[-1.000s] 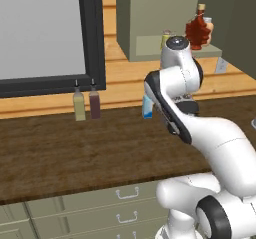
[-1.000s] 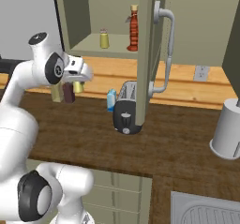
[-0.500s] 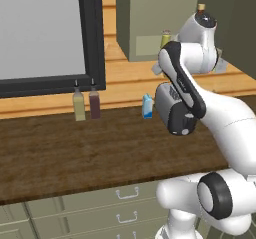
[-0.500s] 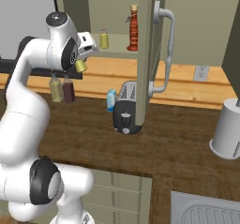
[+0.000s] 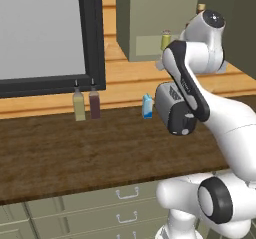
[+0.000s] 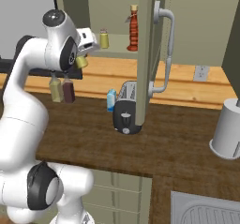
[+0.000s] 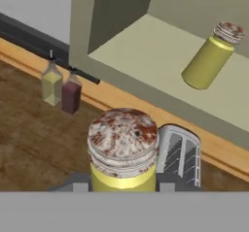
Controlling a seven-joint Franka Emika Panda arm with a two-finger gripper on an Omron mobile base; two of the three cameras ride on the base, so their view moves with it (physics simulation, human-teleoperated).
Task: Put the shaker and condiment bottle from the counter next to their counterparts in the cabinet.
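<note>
Rendered kitchen: wood-grain counter (image 5: 75, 148) over drawers (image 5: 125, 208), wall cabinet (image 6: 117, 12), toaster (image 6: 127, 108), sink (image 6: 206, 213).

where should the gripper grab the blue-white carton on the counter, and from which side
Grip the blue-white carton across its flat side faces near the middle, coming down from above or in from the counter's front edge. It stands upright on the counter, free at the front, but the toaster crowds one side, so a sideways approach looks tight.

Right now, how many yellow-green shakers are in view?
2: one shaker held in the gripper below the cabinet shelf, its counterpart standing on that shelf.
</note>
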